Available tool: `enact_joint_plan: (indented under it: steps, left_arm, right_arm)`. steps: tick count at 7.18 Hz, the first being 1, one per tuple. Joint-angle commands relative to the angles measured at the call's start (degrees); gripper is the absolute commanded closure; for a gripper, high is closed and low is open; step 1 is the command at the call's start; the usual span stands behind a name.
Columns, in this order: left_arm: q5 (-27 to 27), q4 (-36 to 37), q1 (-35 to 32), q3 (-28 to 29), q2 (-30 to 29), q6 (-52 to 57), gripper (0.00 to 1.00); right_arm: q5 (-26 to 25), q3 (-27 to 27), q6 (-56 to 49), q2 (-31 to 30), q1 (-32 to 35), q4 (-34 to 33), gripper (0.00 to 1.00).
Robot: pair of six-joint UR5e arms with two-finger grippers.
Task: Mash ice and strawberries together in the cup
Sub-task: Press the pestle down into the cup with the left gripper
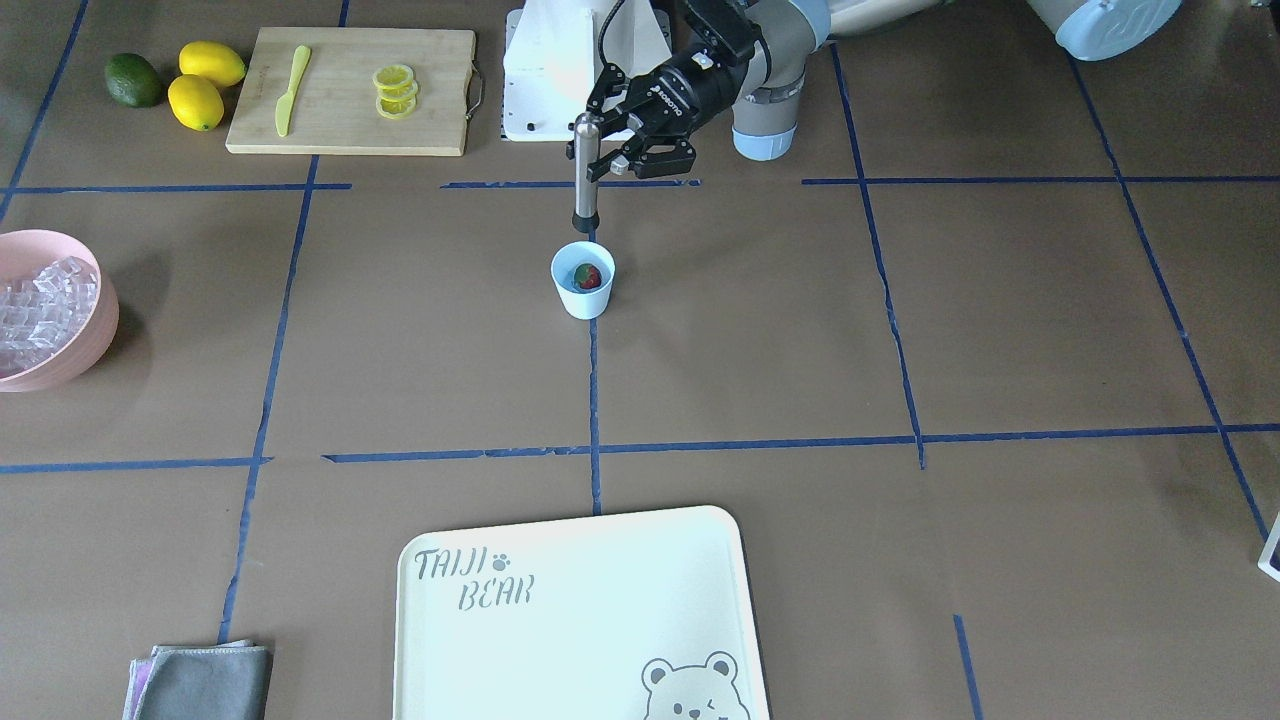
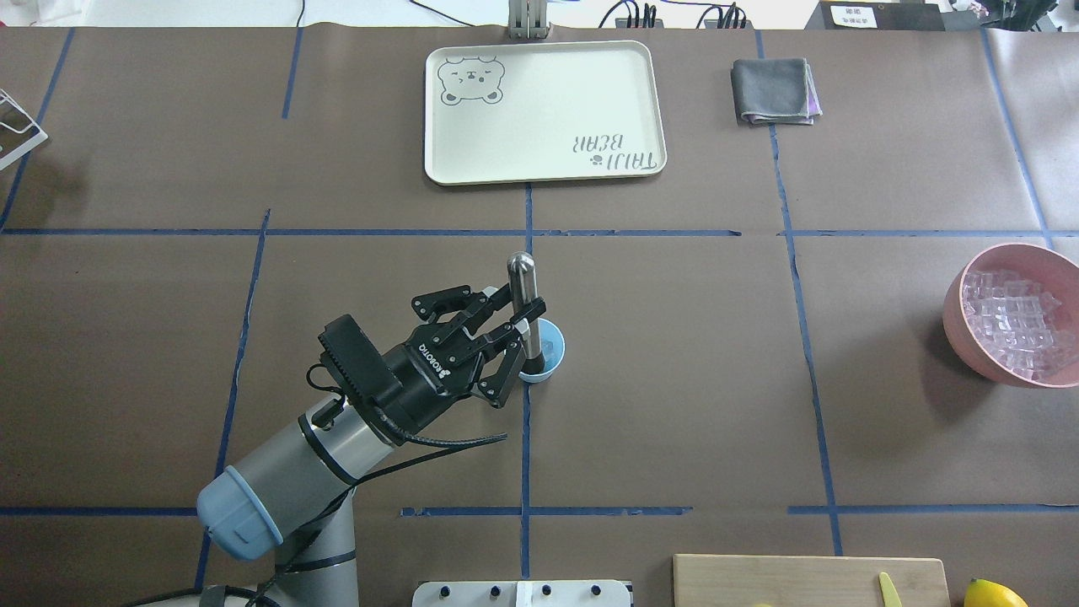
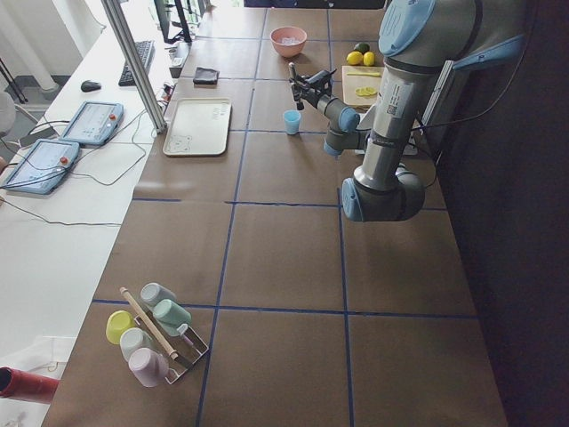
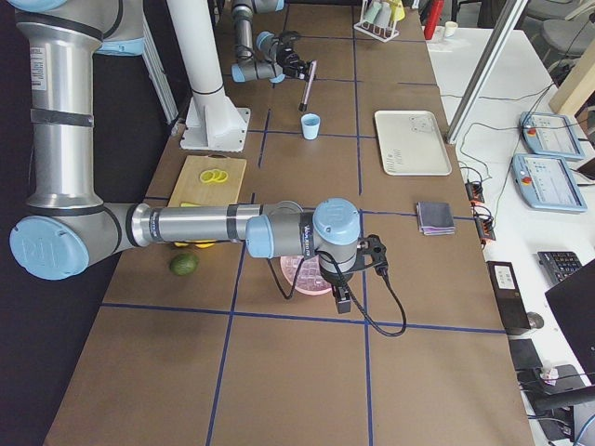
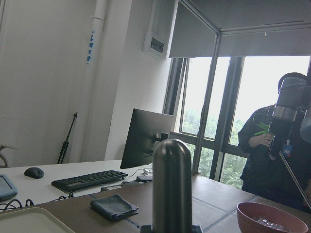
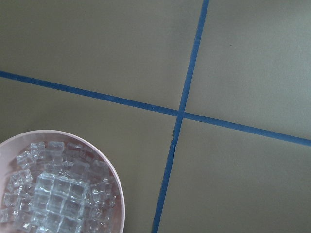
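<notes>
Nearest the front-facing camera lies a cream tray [image 1: 580,620] at 6 o'clock, with a grey cloth [image 1: 205,682] at 7. Mid-bench [image 1: 800,350] stands the cup [image 1: 583,295] with the strawberry [image 1: 589,277] inside. Just at the cup's 12 o'clock, the left gripper [image 1: 600,148] has its jaws clamped on an upright metal muddler [image 1: 585,195]. At 9 o'clock a pink bowl [image 1: 102,322] holds the ice [image 1: 40,305].

Overhead, the muddler's black tip overlaps the cup's near rim, and the bowl sits at 3 o'clock.

From the right side, the muddler's tip hangs above the cup, not touching it. The near right gripper [image 4: 340,297] hovers over the bowl; whether its jaws are apart or together I cannot tell.

Through the right wrist camera, the ice is piled in the bowl at 7 o'clock beside crossing blue tape lines [image 6: 184,114].

Through the left wrist camera, the muddler's rounded top fills the lower centre.
</notes>
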Motion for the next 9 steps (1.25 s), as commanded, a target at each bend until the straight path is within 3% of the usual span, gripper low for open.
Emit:
enact_joint_plan:
  steps: [1,9]
  left_arm:
    - [-0.3,-0.1,-1.0,1.8,-1.1,-0.1,1.0]
    - [-0.3,-0.7,-2.0,7.5,-2.9,-2.5,1.0]
  right_arm:
    - [0.0,-0.3,0.0,0.0,-0.1,0.0,0.01]
    - [0.0,-1.4,-0.1,0.4,-0.1,0.1,0.01]
